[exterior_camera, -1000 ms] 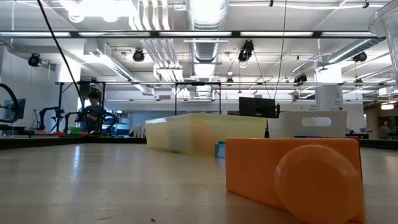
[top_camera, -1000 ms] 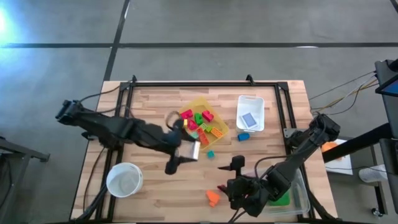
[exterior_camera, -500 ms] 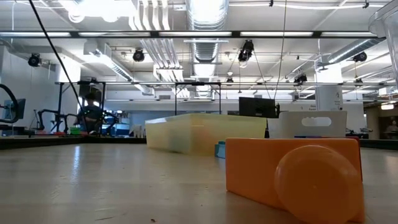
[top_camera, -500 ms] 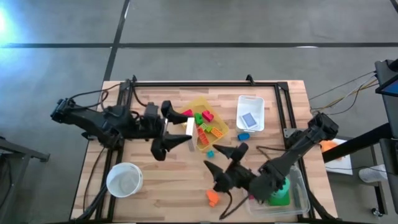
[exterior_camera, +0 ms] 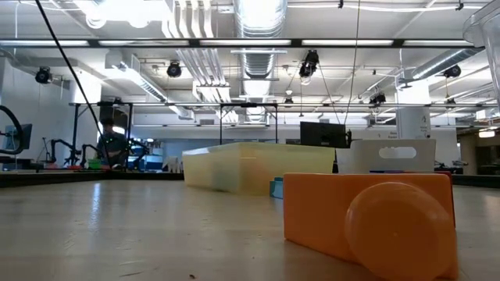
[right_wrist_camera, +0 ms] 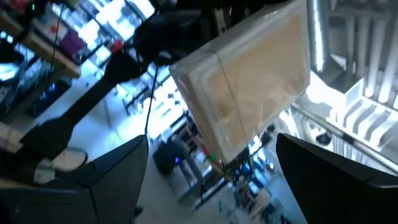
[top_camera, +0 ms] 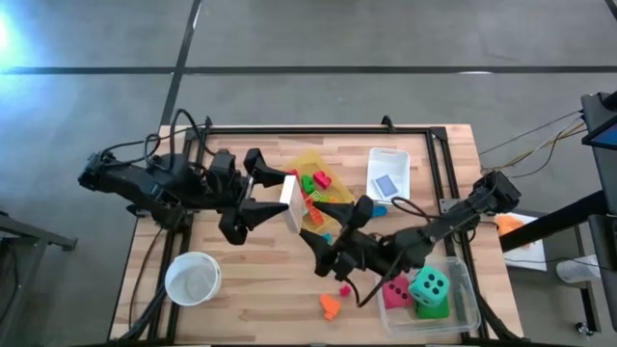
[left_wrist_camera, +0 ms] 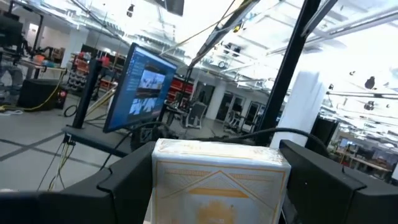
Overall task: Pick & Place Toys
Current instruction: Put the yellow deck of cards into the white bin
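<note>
Wooden table seen from above. At left centre, the left gripper (top_camera: 276,198) has lifted back toward the yellow bin (top_camera: 310,160), its fingers clamped on a white box (top_camera: 289,200). Loose blocks (top_camera: 319,198) lie in that bin. The right gripper (top_camera: 323,253), fingers spread and empty, has swung inward to face the box, uncovering two dice (top_camera: 413,288) in the clear bin (top_camera: 469,301). An orange block (top_camera: 331,306) is not yet picked up.
</note>
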Tool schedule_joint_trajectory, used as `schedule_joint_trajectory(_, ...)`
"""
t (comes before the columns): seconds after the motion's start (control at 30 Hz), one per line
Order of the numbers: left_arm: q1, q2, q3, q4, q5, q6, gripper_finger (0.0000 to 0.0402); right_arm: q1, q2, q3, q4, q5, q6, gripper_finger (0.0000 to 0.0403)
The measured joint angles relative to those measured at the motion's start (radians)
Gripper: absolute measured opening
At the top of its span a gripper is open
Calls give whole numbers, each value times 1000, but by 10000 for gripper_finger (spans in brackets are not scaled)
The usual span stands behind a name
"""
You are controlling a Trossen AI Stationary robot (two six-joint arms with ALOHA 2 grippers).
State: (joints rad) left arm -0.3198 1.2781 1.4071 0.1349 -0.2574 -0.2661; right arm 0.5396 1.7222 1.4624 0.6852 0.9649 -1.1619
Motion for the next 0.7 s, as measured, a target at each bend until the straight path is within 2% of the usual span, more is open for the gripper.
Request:
schedule_joint_trajectory(0.2, 10, 0, 32, 7, 2, 5, 303, -30, 0, 0, 123, -80, -112, 347)
schedule_joint_trajectory(0.4, 47, 0, 36, 56, 3, 7, 303, -49, -1, 2, 138, -210, -165, 347)
schedule_joint_trajectory(0.7, 80, 6, 35, 81, 36, 3, 303, -104, 2, 14, 189, -273, -184, 346)
